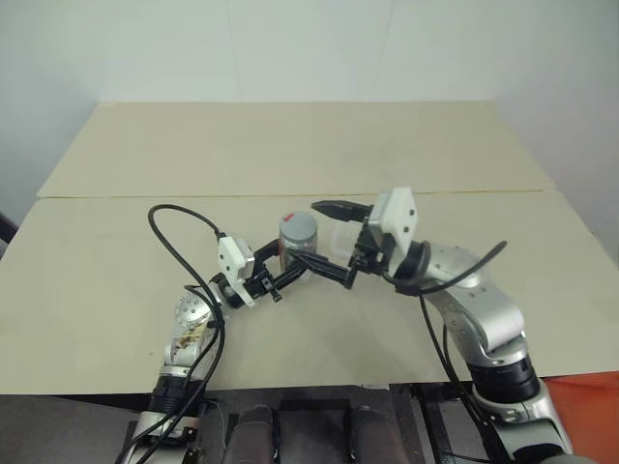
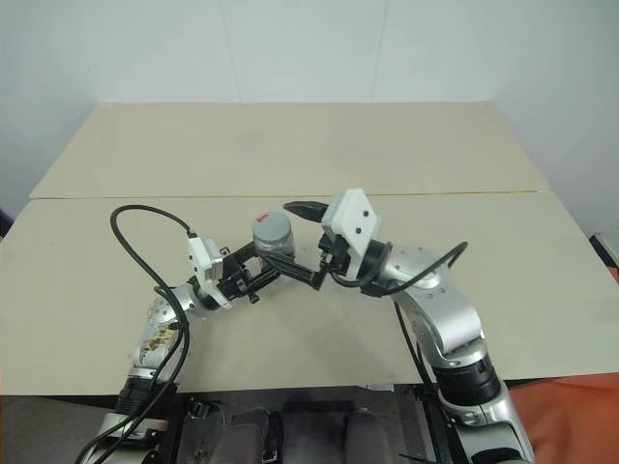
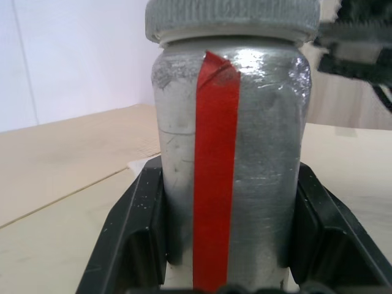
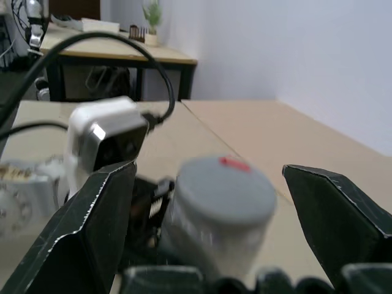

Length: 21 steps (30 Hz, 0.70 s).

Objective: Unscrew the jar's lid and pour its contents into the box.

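- Jar [image 1: 299, 244], a silvery cylinder with a red stripe [image 3: 214, 171] running down its side, is held upright above the tan worktop [image 1: 116, 261], near the middle of the head views.
- Left gripper [image 1: 290, 274] has its jaws closed on the jar's lower body; in the left wrist view one black finger [image 3: 131, 236] presses each flank of the jar, with the red stripe facing the camera between them.
- Lid [image 4: 223, 187], a grey cap with a ribbed edge and a small red mark on top, sits on the jar's mouth.
- Right gripper [image 2: 311, 242] reaches in from the robot's right, level with the lid, with its jaws spread wide.
- In the right wrist view its two black fingers [image 4: 92, 226] stand on either side of the lid, each clear of it with a gap showing.
- Box [image 1: 338, 240], a clear plastic tray, shows faintly on the worktop just behind the right gripper and beside the jar; I cannot tell what it holds.
- A second tan table [image 1: 290, 145] abuts the far edge of the worktop, against the white wall.
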Available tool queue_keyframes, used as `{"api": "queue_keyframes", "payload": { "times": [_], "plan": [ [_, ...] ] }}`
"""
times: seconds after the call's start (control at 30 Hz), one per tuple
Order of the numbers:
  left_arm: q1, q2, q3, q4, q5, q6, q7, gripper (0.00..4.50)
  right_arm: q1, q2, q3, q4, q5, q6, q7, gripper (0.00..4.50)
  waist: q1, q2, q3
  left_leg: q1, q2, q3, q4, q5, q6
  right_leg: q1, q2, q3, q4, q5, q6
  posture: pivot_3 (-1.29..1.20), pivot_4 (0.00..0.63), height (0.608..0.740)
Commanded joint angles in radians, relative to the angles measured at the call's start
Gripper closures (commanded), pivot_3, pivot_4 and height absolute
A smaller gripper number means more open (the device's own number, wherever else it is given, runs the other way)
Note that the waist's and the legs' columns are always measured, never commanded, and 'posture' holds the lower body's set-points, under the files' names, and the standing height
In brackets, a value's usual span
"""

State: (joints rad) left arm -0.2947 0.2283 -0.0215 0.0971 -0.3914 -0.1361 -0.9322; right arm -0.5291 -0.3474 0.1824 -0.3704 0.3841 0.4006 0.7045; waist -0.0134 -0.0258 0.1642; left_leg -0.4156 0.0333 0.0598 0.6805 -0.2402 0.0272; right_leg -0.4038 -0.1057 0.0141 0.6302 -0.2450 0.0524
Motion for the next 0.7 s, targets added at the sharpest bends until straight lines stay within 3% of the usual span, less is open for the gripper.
{"api": "queue_keyframes", "payload": {
  "times": [0.03,0.27,0.7],
  "plan": [
    [-0.003,-0.006,-0.01,-0.031,-0.001,-0.03,-0.001,2.43,-0.056,0.038,0.01,0.048,-0.036,-0.017,-0.036,0.05,0.0,0.0,0.0,0.0,0.0,0.0,0.0,0.0,0.0,0.0,0.0,0.0,0.0,0.0,0.0,0.0,0.15,0.74],
    [0.002,-0.011,-0.012,-0.036,-0.003,-0.032,0.001,2.43,-0.075,0.052,0.0,0.097,-0.06,-0.032,-0.029,0.05,0.004,0.0,0.0,0.0,0.0,0.0,0.0,0.0,0.0,0.0,0.0,0.0,0.0,0.0,0.0,0.0,0.15,0.74],
    [-0.004,-0.003,0.0,-0.013,-0.006,-0.039,-0.008,2.43,0.013,-0.006,-0.046,0.011,-0.028,-0.013,-0.008,0.05,0.002,0.0,0.0,0.0,0.0,0.0,0.0,0.0,0.0,0.0,0.0,0.0,0.0,0.0,0.0,0.0,0.15,0.74]
  ]
}}
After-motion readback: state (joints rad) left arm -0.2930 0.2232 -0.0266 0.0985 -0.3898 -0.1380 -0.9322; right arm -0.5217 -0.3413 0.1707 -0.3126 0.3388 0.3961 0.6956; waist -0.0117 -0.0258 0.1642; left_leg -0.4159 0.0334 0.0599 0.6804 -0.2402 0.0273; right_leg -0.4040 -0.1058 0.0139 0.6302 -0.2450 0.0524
